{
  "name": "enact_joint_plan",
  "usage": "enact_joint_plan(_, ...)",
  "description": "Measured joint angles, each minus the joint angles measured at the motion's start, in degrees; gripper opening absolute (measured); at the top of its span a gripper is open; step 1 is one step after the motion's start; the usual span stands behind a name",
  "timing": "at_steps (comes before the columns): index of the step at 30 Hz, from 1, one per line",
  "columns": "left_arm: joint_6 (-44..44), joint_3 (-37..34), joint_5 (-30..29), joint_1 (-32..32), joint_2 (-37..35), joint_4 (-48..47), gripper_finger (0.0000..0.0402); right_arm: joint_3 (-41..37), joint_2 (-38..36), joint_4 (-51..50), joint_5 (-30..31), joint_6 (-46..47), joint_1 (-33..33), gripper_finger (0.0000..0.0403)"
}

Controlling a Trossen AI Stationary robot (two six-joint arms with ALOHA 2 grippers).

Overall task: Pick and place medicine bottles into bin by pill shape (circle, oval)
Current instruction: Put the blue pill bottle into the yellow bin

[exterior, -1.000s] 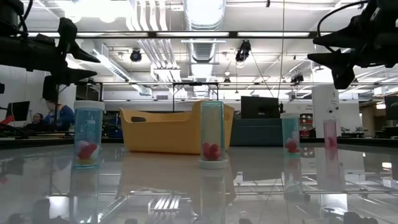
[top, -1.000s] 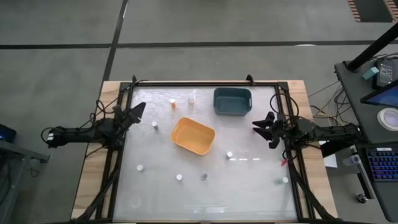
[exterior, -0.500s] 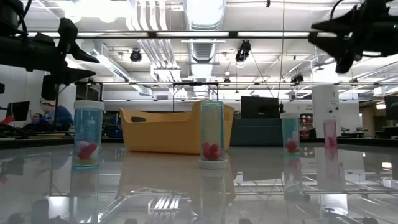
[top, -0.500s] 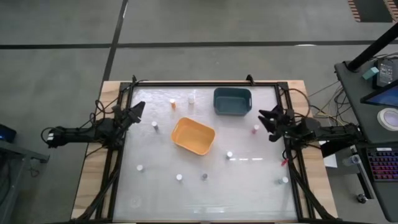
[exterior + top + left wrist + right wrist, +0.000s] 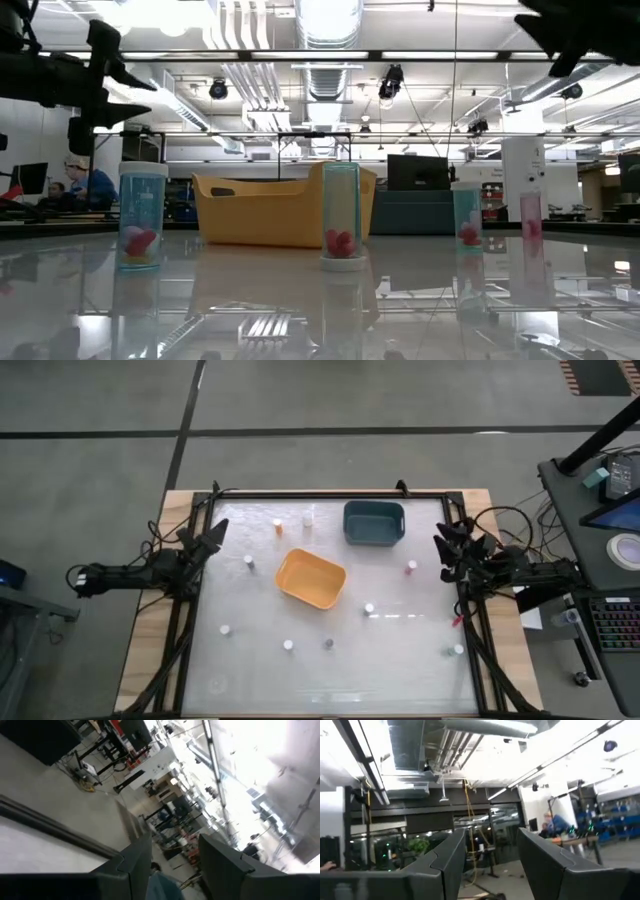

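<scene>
Our right gripper (image 5: pixel 447 542) has drawn back to the desk's (image 5: pixel 400 660) right edge, jaws parted and empty (so are the left gripper's (image 5: pixel 213 534)). From our near edge outward, bottles (image 5: pixel 288 645) stand scattered; beyond them lie the orange tub (image 5: pixel 311 579) and, farther, the teal tub (image 5: pixel 374 523). We judge ourselves between picks; next we choose a bottle.

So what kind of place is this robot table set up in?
Probably an industrial lab or workshop: exposed ceiling ducts and strip lights overhead, a monitor and workbenches behind the table, and a computer desk beside it.
</scene>
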Motion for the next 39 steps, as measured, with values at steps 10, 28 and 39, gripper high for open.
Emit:
enact_joint_plan(10,8.6,3.6,7.6,0.0,2.3,5.9,0.0148,3.7,1.3,0.2,0.0,-6.6,0.0,0.0171)
enact_joint_plan(28,4.5,26.1,11.1,0.0,28.0,-7.4,0.0148,4.0,2.2,-0.1,0.1,-9.8,0.0,0.0171)
enact_joint_plan(39,-15.1,47.0,18.2,0.0,45.2,-48.4,0.0148,4.3,2.2,-0.1,0.2,-10.7,0.0,0.0171)
